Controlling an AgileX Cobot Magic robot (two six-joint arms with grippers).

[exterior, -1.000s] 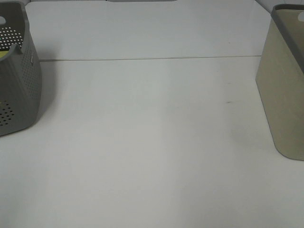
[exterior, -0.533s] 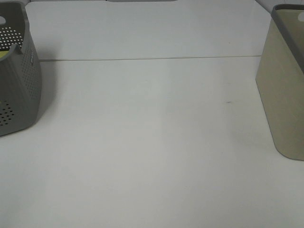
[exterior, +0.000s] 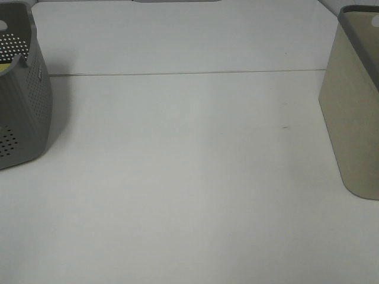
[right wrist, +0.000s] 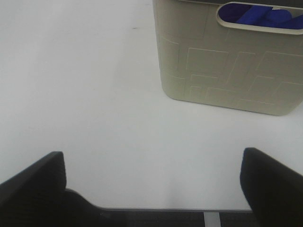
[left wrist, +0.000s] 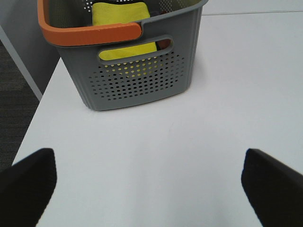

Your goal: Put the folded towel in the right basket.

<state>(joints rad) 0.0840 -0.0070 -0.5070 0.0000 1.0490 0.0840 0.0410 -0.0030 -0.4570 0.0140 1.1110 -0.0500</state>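
Both grippers' jaws are wide open, holding nothing: left gripper (left wrist: 149, 189) faces the grey basket (left wrist: 142, 80) with the yellow towel (left wrist: 124, 19); right gripper (right wrist: 151, 189) faces the beige basket (right wrist: 227, 71) on the table (exterior: 189, 177).

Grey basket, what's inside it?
The grey basket holds a folded yellow towel, seen over the rim and through the handle slot. Its walls hide whatever lies beneath or beside it.

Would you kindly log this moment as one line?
left gripper: open, empty | right gripper: open, empty | yellow towel: in grey basket | beige basket: holds blue cloth
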